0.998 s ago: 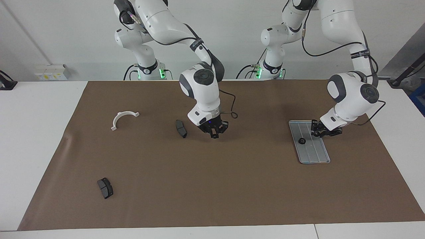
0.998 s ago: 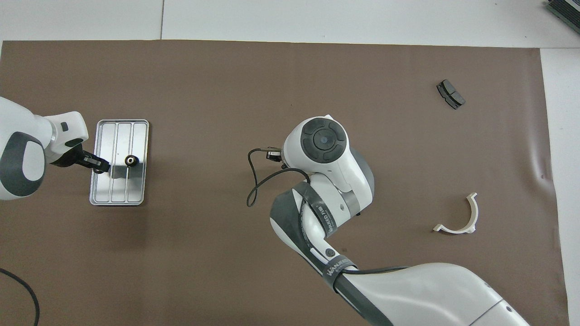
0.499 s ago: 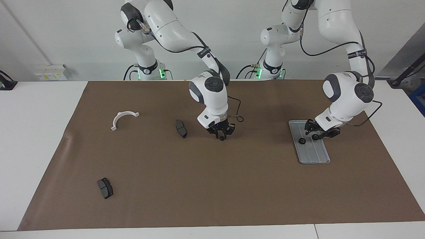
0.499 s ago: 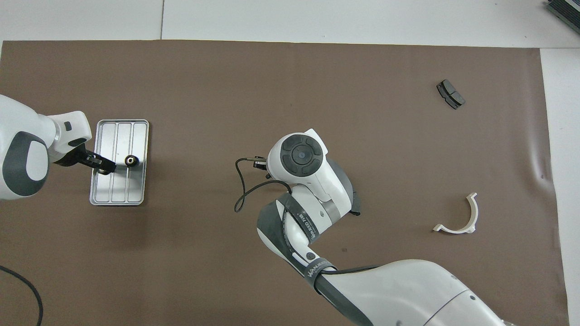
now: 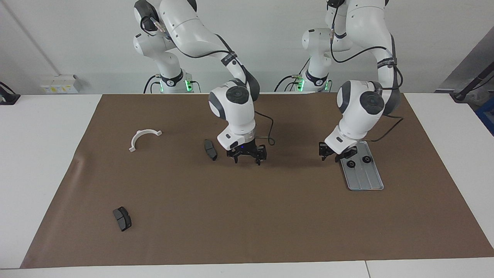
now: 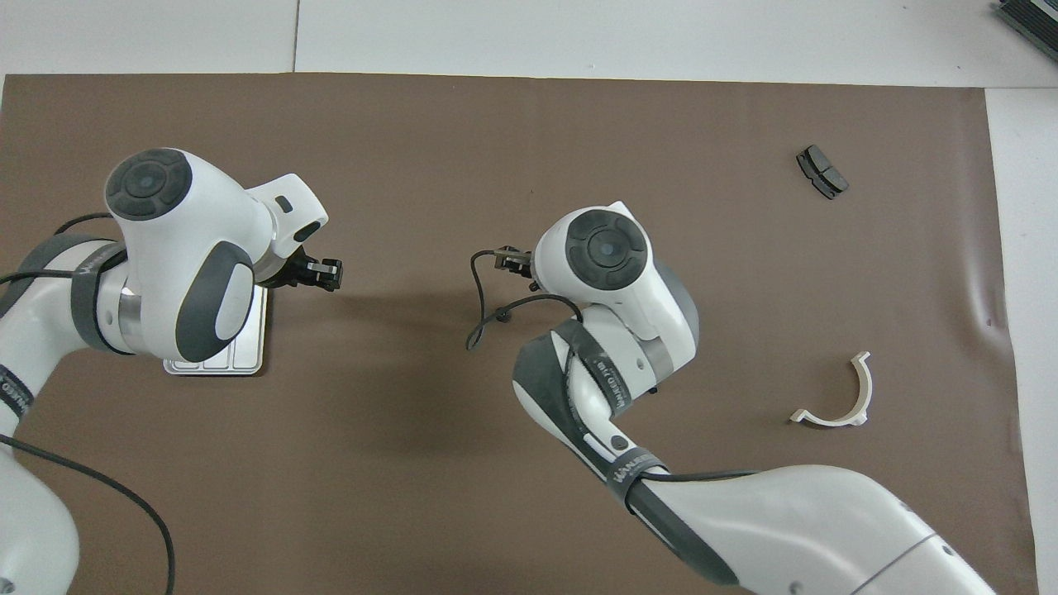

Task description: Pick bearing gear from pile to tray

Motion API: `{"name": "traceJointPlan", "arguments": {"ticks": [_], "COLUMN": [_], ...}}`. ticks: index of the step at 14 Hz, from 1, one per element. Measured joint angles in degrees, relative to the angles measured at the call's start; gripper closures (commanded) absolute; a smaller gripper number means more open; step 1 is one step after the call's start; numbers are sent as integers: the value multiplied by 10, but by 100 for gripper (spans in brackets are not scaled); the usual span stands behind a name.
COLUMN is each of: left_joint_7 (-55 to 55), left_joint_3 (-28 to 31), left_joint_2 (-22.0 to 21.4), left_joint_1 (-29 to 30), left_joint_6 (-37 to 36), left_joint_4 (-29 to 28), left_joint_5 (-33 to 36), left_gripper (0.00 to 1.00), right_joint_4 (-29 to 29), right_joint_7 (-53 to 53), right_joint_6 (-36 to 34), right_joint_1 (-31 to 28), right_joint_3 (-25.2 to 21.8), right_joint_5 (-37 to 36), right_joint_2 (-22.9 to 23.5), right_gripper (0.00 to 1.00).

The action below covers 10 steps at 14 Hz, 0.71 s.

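Lying flat on the brown paper sheet [image 5: 270, 216] covering the table, the silver-grey metal tray [image 5: 366, 181] with its raised rim and lengthwise grooves holds two small black round gears [image 5: 351, 164] at its end nearer the robots. The left gripper [image 5: 334, 153] hangs over the paper just beside that end of the tray, and it is partly open. Well away from the tray toward the right arm's end, the right gripper [image 5: 247, 158] stands spread open, empty, beside a dark curved pad [image 5: 210, 150]; a white half-ring bracket [image 5: 143, 138] and a second pad [image 5: 122, 218] lie farther from the tray.

1. I see a silver-grey tray [image 5: 364, 178] with lengthwise grooves.
2. Two black gears [image 5: 351, 164] lie on it.
3. Brown mat [image 5: 247, 216], white half-ring bracket [image 5: 143, 138].
4. Two dark grey pads [image 5: 122, 218].
5. My arms are white, with dark grey joints.
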Motion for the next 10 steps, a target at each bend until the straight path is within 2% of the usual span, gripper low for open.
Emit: {"name": "traceJointPlan", "arguments": {"ticks": [4,10], "left_joint_7": [-178,-358], "left_joint_3": [-1,0], "left_joint_2": [8,82], "left_joint_1": [-85,-177], "left_joint_6": [0,2], "left_joint_4": [28,104], "left_joint_5": [0,0], "left_gripper": [51,57], "right_joint_4": [0,0], "right_joint_7": [-121,-244], "right_joint_6": [-73,-153], "right_joint_1": [-97,-193], "right_joint_3": [0,0], "right_joint_5": [0,0], "right_joint_2": [-72,-137], "right_gripper": [0,0]}}
